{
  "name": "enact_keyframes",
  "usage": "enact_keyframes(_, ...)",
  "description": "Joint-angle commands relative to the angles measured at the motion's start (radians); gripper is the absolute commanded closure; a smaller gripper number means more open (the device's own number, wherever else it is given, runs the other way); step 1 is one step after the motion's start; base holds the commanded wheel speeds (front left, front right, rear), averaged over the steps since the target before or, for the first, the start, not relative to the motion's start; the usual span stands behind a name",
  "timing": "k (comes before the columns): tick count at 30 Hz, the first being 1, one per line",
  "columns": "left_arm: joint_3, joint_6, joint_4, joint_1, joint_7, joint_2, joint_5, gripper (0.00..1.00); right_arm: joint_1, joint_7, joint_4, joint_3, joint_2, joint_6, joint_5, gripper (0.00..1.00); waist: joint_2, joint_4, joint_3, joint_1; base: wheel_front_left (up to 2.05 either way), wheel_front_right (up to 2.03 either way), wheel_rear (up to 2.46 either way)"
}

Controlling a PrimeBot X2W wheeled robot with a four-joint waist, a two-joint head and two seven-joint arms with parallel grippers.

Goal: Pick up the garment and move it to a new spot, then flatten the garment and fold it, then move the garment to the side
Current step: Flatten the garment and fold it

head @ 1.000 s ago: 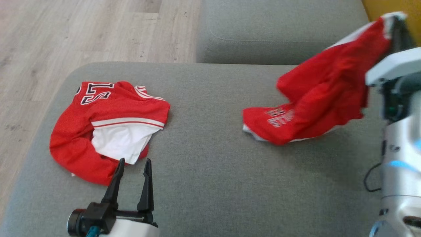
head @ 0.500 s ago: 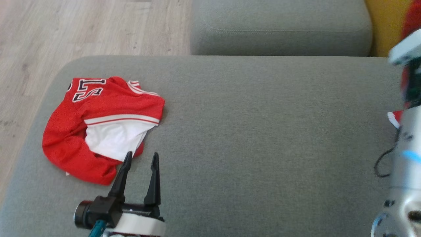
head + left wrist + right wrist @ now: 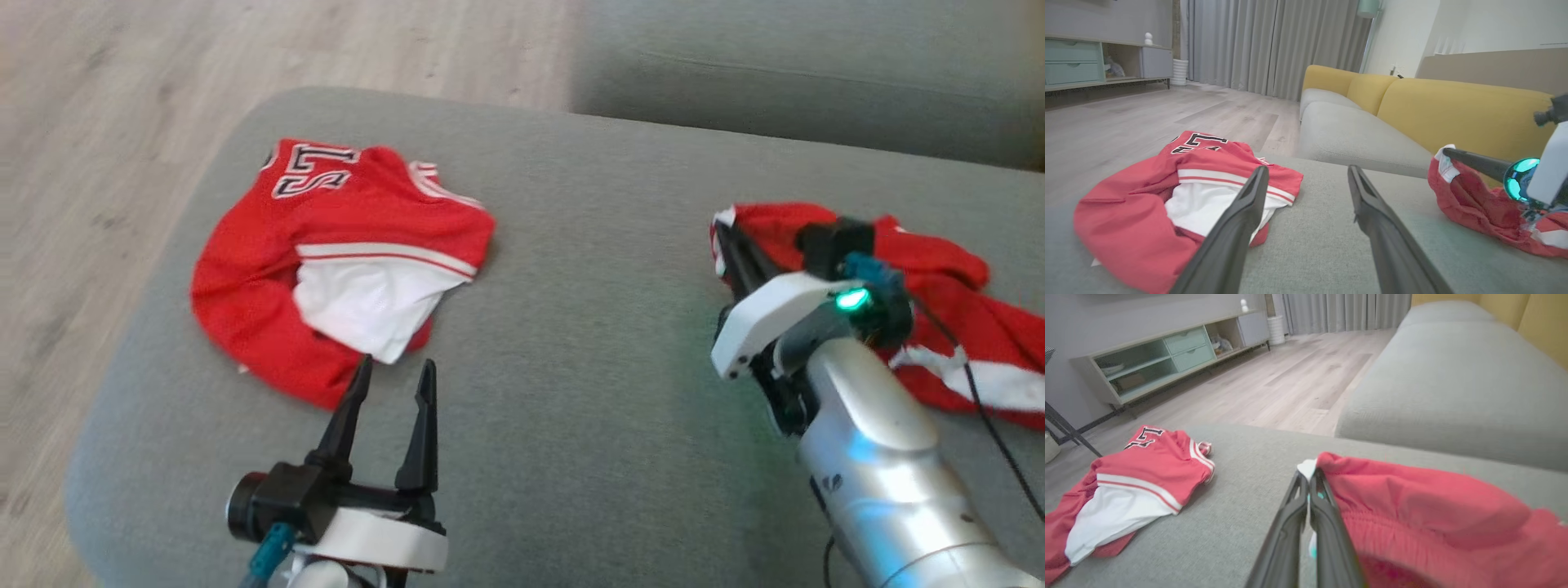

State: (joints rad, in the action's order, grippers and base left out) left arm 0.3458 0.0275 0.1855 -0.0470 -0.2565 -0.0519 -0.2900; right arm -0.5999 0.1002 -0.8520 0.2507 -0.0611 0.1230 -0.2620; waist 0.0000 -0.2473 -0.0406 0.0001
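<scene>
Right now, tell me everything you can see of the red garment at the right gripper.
The red garment is soft, thin fabric with white trim and what looks like a gathered elastic band. It lies crumpled in a low heap on the right part of the grey cushion, neither flattened nor folded. The right gripper is shut on a white-edged corner of it. It lies apart from the red jersey to its left.

Living room; sofa [image 3: 1453, 110], curtains [image 3: 1249, 45]
</scene>
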Motion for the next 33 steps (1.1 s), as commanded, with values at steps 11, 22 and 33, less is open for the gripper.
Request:
enact_keyframes(11,-0.014,-0.015,-0.017,-0.027,-0.005,0.002,-0.007,0.0,-0.097,0.115,-0.075,0.206,0.011,0.008,-0.239,0.0,0.0,-0.096,-0.018,-0.0001,0.0,0.0,0.0)
enact_keyframes(22,-0.055,-0.017,-0.042,-0.033,-0.005,0.002,0.005,0.0,-0.205,0.16,-0.1,0.259,0.011,0.008,-0.278,0.0,0.0,0.028,0.007,-0.0001,0.0,0.0,0.0)
enact_keyframes(33,-0.106,-0.027,-0.074,-0.014,-0.005,0.002,0.008,0.0,0.165,0.161,0.29,-0.145,0.011,0.008,0.149,0.0,0.0,0.191,0.03,-0.0001,0.0,0.0,0.0)
